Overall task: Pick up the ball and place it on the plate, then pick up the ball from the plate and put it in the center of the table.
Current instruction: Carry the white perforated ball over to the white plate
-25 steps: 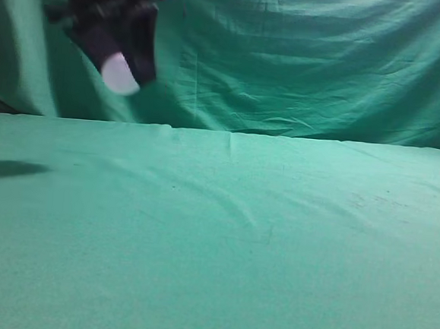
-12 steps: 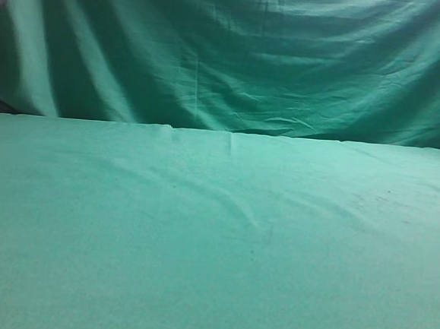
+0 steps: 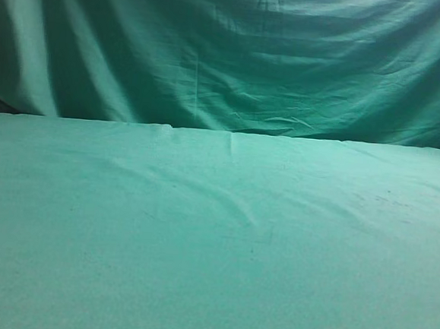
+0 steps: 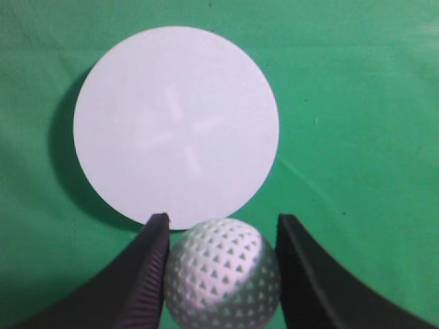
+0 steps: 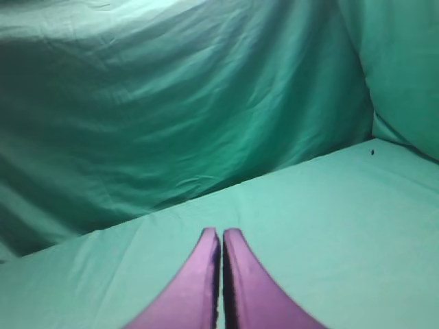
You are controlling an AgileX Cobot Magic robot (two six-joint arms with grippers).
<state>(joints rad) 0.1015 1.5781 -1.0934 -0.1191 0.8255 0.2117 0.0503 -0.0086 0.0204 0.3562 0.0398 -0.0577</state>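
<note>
In the left wrist view my left gripper (image 4: 221,236) is shut on the ball (image 4: 222,273), a silver-grey dimpled ball held between the two black fingers. It hangs above the teal-green table (image 4: 357,116), just short of the near rim of the round white plate (image 4: 176,123), which lies flat and bare. In the right wrist view my right gripper (image 5: 221,236) is shut and empty, its purple fingers pressed together above the table (image 5: 329,205). Neither gripper, ball nor plate shows in the exterior view, only the table (image 3: 214,240).
The draped green backdrop (image 3: 236,51) hangs behind the table's far edge and also shows in the right wrist view (image 5: 171,103). The cloth has shallow wrinkles near the middle (image 3: 239,208).
One second ago my left gripper with the ball was at the upper left of the exterior view. It has since moved out of that view to the left.
</note>
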